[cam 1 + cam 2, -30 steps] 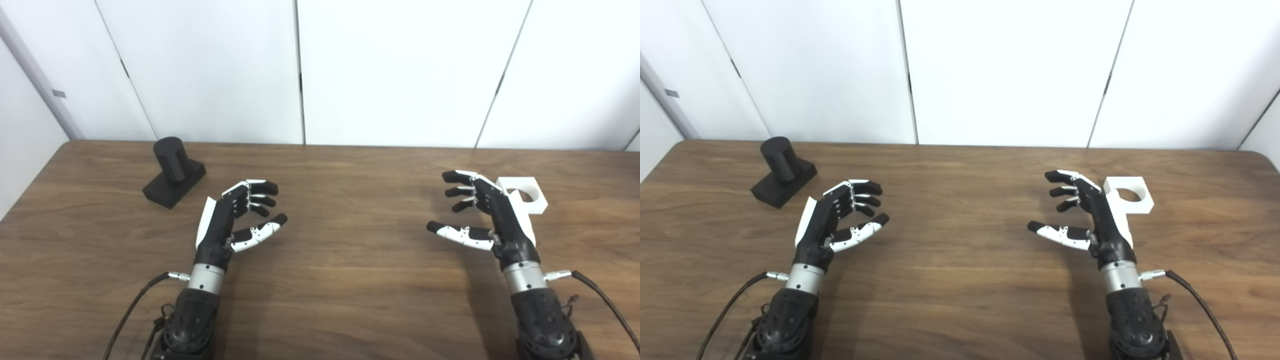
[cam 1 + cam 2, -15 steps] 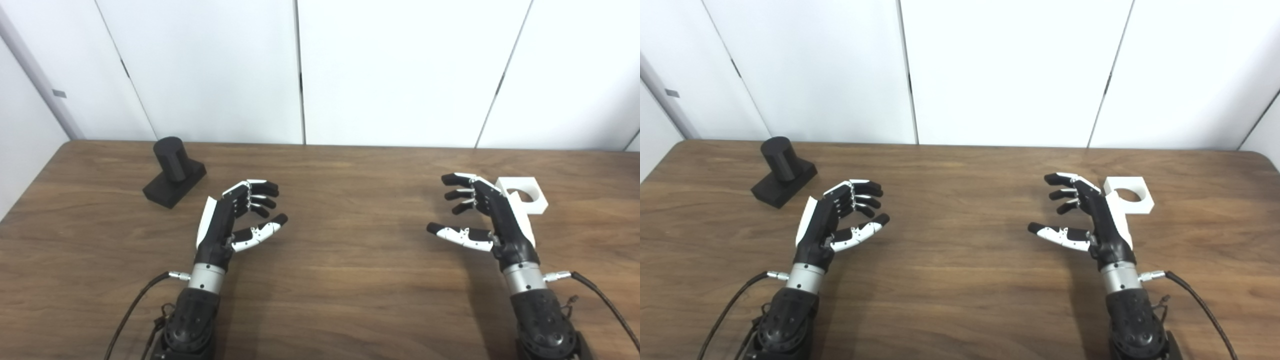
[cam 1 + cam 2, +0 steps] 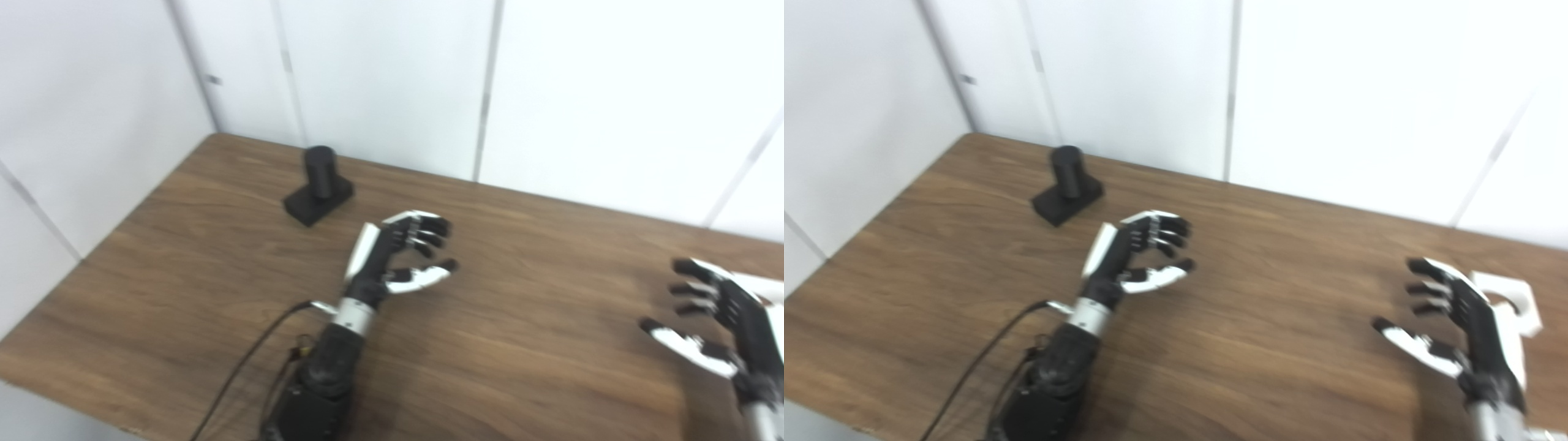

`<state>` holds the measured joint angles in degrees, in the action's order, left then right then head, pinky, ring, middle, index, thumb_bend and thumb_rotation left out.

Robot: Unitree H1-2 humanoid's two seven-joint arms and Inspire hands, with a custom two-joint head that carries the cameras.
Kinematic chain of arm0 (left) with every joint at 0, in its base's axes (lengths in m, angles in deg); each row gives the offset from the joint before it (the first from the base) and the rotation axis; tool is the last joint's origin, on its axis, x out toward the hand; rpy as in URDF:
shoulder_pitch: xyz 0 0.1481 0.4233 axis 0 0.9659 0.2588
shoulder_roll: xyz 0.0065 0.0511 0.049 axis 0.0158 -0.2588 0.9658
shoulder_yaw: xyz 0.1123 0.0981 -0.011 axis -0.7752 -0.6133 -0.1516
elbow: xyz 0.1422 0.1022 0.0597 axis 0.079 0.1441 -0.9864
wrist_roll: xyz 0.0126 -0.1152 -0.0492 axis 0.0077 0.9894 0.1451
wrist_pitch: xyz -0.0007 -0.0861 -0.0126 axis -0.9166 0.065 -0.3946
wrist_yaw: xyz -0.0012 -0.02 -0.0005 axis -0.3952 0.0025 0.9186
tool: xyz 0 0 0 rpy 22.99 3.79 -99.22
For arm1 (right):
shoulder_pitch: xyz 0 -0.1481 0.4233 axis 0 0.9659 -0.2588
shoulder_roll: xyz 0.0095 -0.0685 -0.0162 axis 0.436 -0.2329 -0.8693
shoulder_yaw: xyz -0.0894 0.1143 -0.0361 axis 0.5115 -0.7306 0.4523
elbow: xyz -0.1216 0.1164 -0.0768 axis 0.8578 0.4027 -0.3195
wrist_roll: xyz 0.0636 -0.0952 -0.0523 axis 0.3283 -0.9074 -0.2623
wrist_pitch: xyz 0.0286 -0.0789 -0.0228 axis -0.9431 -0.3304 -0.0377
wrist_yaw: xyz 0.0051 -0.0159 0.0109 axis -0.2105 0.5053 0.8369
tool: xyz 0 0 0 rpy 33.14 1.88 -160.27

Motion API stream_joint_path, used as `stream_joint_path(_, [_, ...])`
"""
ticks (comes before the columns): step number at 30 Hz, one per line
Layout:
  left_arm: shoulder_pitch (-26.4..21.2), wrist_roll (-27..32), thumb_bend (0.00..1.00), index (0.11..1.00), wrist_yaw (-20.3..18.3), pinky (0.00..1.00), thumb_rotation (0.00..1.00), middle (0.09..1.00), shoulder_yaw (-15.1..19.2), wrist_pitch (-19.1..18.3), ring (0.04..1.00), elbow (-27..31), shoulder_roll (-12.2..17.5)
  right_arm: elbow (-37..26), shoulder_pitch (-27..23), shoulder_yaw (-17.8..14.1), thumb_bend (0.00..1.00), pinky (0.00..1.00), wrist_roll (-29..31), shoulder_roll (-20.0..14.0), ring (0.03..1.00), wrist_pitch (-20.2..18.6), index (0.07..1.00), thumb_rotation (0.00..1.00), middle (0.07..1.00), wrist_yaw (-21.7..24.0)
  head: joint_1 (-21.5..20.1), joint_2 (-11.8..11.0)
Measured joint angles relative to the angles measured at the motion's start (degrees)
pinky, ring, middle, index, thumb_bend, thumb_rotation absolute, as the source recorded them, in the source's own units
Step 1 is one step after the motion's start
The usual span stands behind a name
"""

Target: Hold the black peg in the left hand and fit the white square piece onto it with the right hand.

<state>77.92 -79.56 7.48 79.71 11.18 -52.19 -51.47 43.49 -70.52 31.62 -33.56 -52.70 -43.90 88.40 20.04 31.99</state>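
Note:
The black peg (image 3: 320,174), a short cylinder on a flat black base (image 3: 306,207), stands upright at the far left of the wooden table (image 3: 202,275). My left hand (image 3: 398,257) hovers open to its right and nearer me, a gap away from it. The white square piece (image 3: 1513,300) with a round hole lies flat at the right, partly hidden behind my right hand (image 3: 1458,324). That hand is open too, fingers spread, holding nothing. The picture is blurred.
White wall panels (image 3: 392,86) rise behind the table's far edge and along its left side. The table's near left edge (image 3: 67,392) shows at the bottom. A black cable (image 3: 245,361) trails from my left forearm.
The whole picture has shifted: the camera has turned left and tilted, so everything sits further right. Both hands keep the same open poses; peg and white piece lie where they were.

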Motion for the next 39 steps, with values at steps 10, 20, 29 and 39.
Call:
stream_joint_path(10, [-0.27,-0.34,0.64,0.620,0.72,0.51,0.00,0.657,-0.35,1.23,0.612,-0.40,-0.19,-3.46,0.12,0.04,0.54,0.53,-0.42,0.54,0.676,-4.48,0.714,0.00,0.765,0.63,-0.09,-0.71])
stream_joint_path(20, [-0.27,-1.90,0.70,0.646,2.21,0.50,0.02,0.680,-0.20,2.04,0.621,-0.24,-0.29,-4.75,0.13,0.10,0.53,0.54,-0.64,0.66,0.671,-6.29,0.708,0.00,0.763,0.84,-0.26,-0.71])
stream_joint_path(29, [-0.45,-4.81,0.76,0.674,1.92,0.51,0.04,0.698,0.64,-0.28,0.635,1.90,3.91,-5.14,0.18,-0.08,0.54,0.53,0.18,0.42,0.664,-6.27,0.705,0.00,0.754,1.23,0.18,-1.14])
stream_joint_path(39, [-3.42,-11.42,0.79,0.743,4.78,0.59,0.12,0.779,4.11,-5.54,0.751,4.54,8.13,-5.24,0.36,-0.15,0.52,0.51,0.48,-0.12,0.654,-5.16,0.705,0.00,0.756,1.37,0.97,-1.32])
